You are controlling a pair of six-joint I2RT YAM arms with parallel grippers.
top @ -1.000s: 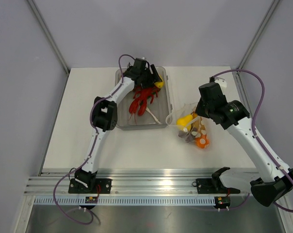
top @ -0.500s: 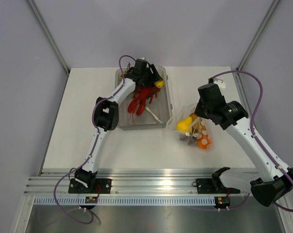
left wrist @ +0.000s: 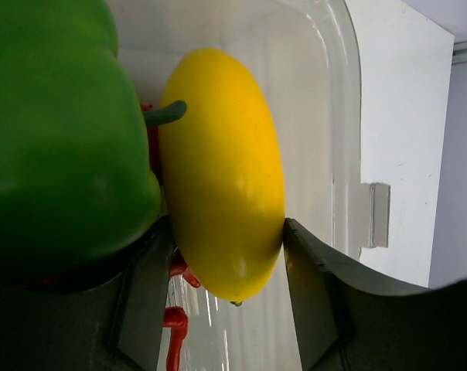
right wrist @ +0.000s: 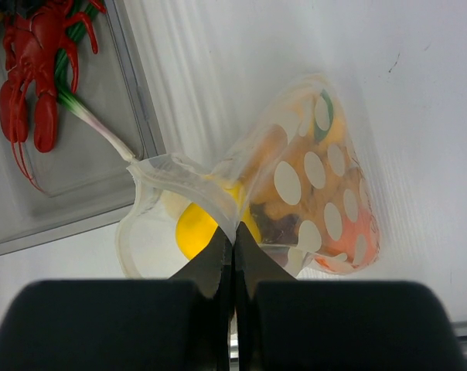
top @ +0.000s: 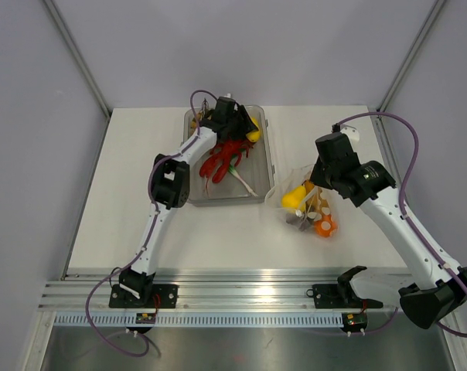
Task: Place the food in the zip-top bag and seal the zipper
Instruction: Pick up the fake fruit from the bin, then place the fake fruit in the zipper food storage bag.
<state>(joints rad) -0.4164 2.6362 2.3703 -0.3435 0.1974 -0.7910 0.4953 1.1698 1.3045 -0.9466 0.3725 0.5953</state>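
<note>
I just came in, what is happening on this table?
Two robot arms are packing toy food into a dotted zip-top bag. The right gripper is shut on the bag's mouth edge, the mouth gapes, and some of the food is inside. The left gripper is in the clear tray, fingers on either side of a yellow lemon beside a green pepper; whether it grips yet I cannot tell. The bag is not sealed.
</note>
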